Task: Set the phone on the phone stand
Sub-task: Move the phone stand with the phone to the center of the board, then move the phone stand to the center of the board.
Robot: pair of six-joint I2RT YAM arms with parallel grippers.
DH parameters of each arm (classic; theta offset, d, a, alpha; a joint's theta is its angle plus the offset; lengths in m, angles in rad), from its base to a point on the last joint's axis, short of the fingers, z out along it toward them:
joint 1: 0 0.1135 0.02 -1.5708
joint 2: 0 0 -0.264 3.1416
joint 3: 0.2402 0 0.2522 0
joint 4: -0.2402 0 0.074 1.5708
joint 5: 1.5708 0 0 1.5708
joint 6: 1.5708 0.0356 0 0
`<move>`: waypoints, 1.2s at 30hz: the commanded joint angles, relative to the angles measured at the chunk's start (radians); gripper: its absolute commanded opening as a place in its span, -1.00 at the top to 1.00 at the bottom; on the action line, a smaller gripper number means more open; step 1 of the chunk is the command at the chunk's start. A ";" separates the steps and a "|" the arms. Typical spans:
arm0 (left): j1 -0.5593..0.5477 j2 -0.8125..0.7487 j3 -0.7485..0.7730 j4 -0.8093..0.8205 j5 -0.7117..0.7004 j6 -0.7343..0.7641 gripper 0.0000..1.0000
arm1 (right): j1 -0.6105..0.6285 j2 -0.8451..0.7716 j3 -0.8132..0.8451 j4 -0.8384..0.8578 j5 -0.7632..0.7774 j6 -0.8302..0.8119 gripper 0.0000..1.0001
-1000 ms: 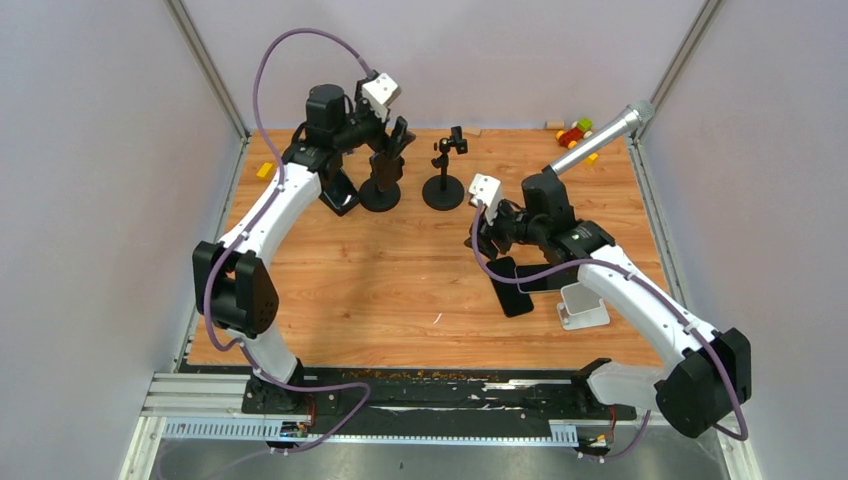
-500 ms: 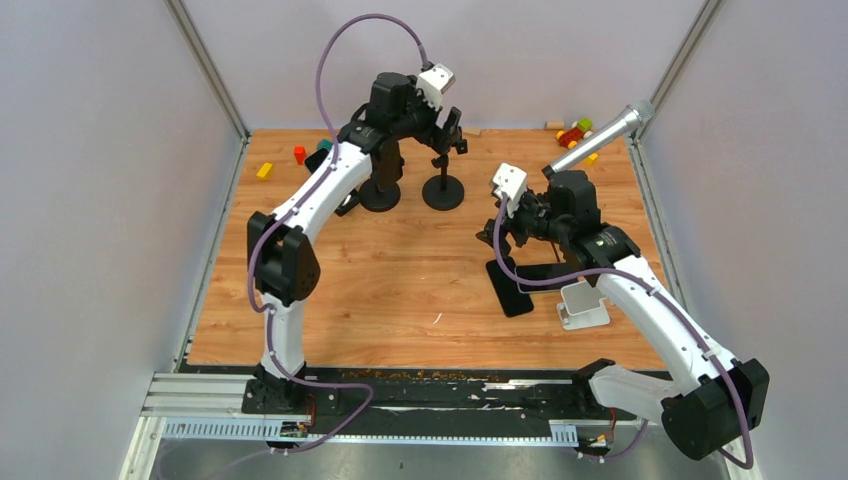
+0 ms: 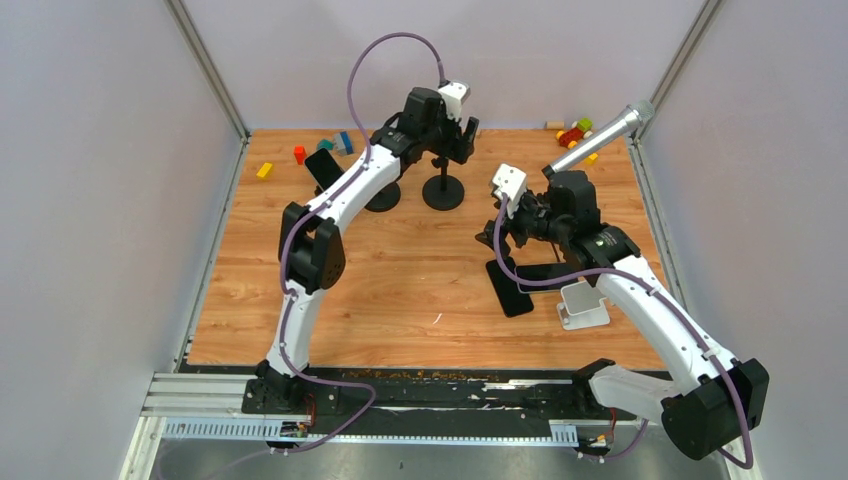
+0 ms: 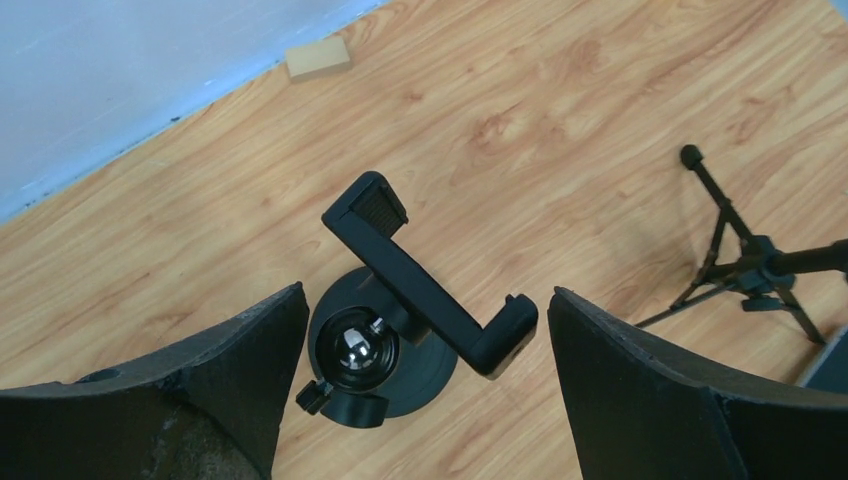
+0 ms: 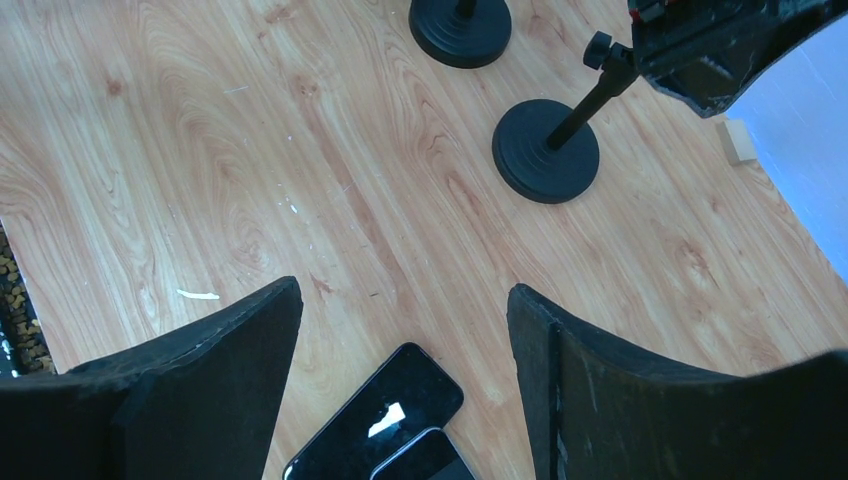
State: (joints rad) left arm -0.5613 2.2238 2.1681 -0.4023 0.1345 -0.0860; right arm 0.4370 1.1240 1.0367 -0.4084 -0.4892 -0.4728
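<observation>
From above, the phone [image 3: 510, 288] lies flat on the table [image 3: 400, 290], well apart from the stand [image 3: 443, 188], so the job is not done. The left gripper [image 3: 460, 142] is at the stand's top and the right gripper [image 3: 495, 238] hangs over the phone. In the left wrist view the stand's clip [image 4: 430, 290] sits empty between wide-open fingers [image 4: 200, 380] that hold nothing. In the right wrist view the open, empty fingers [image 5: 200, 400] frame the phone [image 5: 375, 420], and no words can be read anywhere.

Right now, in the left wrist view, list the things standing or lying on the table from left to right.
wooden block → phone stand → small tripod
</observation>
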 commanded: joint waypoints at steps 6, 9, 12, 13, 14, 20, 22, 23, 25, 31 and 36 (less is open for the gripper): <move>-0.027 0.062 0.064 -0.009 -0.111 0.032 -0.73 | -0.003 0.007 -0.004 0.018 -0.056 0.007 -0.52; -0.028 0.063 0.058 -0.013 -0.076 0.035 -0.56 | -0.003 0.010 -0.006 0.018 -0.060 0.005 -0.52; -0.027 0.043 0.048 -0.012 -0.042 0.050 -0.38 | -0.003 0.010 -0.007 0.018 -0.060 0.004 -0.51; -0.027 0.037 0.042 -0.011 -0.037 0.057 -0.32 | -0.003 0.011 -0.007 0.018 -0.061 0.004 -0.51; -0.027 0.022 0.037 -0.011 -0.026 0.062 -0.29 | -0.003 0.010 -0.007 0.018 -0.062 0.004 -0.51; -0.027 -0.051 -0.005 -0.027 0.096 0.084 -0.04 | -0.003 0.004 -0.007 0.018 -0.057 0.001 -0.51; -0.028 -0.070 -0.008 -0.053 0.142 0.084 0.04 | -0.003 -0.003 -0.006 0.019 -0.051 0.000 -0.51; -0.029 -0.087 -0.012 -0.063 0.166 0.084 0.08 | -0.003 -0.007 -0.004 0.017 -0.048 0.001 -0.51; -0.030 -0.122 -0.039 -0.089 0.199 0.113 0.14 | -0.003 -0.018 -0.004 0.019 -0.042 0.002 -0.51; -0.035 -0.308 -0.247 -0.122 0.301 0.219 0.19 | -0.020 -0.062 0.002 0.018 -0.021 0.005 -0.51; -0.035 -0.523 -0.495 -0.120 0.399 0.337 0.19 | -0.034 -0.095 0.003 0.023 -0.012 0.007 -0.51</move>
State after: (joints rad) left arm -0.5892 1.9156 1.7790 -0.5476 0.3943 0.1329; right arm 0.4145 1.0676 1.0283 -0.4080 -0.5091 -0.4728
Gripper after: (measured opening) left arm 0.822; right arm 0.756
